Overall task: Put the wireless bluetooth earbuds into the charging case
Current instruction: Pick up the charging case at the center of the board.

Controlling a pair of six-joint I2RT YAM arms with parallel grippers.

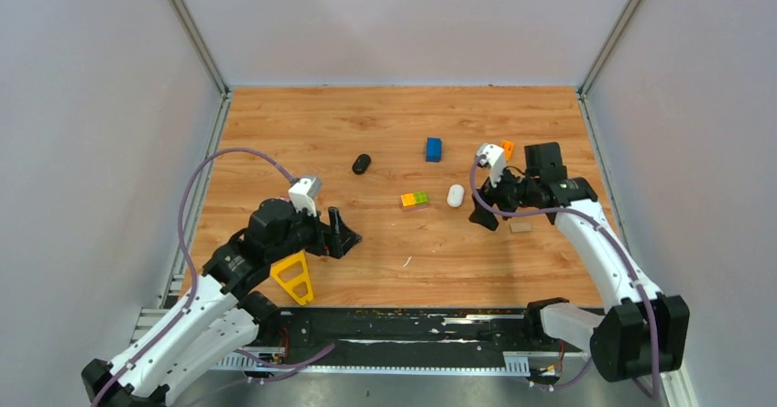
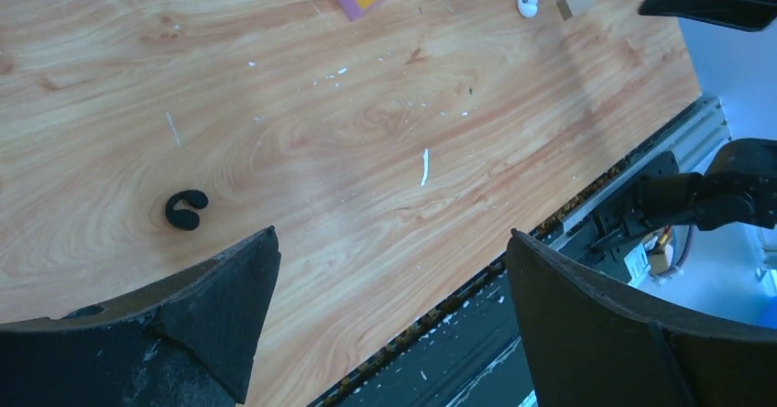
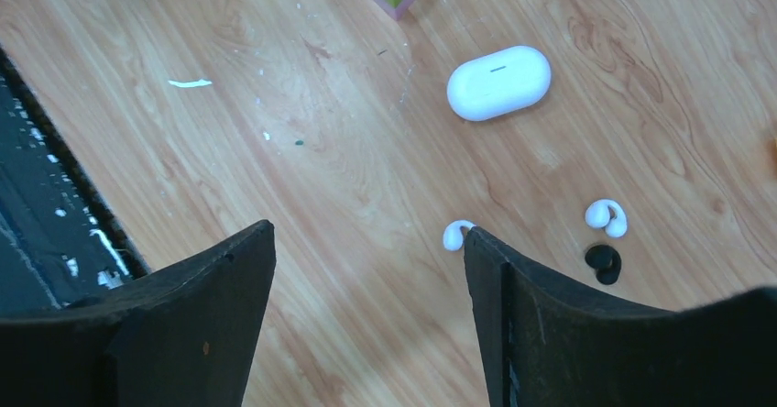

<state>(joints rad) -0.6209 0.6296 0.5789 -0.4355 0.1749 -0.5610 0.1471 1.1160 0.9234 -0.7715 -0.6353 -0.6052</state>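
Note:
A closed white charging case (image 3: pixel 498 82) lies on the wooden table; in the top view the white case (image 1: pixel 455 195) sits left of my right gripper (image 1: pixel 484 210). A black case (image 1: pixel 361 163) lies further left. In the right wrist view my right gripper (image 3: pixel 368 229) is open over bare wood, and one white earbud (image 3: pixel 456 234) peeks out at its right fingertip. Another white earbud (image 3: pixel 607 217) and a black earbud (image 3: pixel 603 263) lie just beyond. My left gripper (image 2: pixel 392 234) is open and empty, with a black earbud (image 2: pixel 186 209) beside its left finger.
A yellow-green brick (image 1: pixel 414 199), a blue brick (image 1: pixel 433 148) and an orange brick (image 1: pixel 507 148) lie mid-table. A small tan block (image 1: pixel 519 227) sits by the right arm. A yellow triangular piece (image 1: pixel 295 277) rests near the front edge, next to the left arm.

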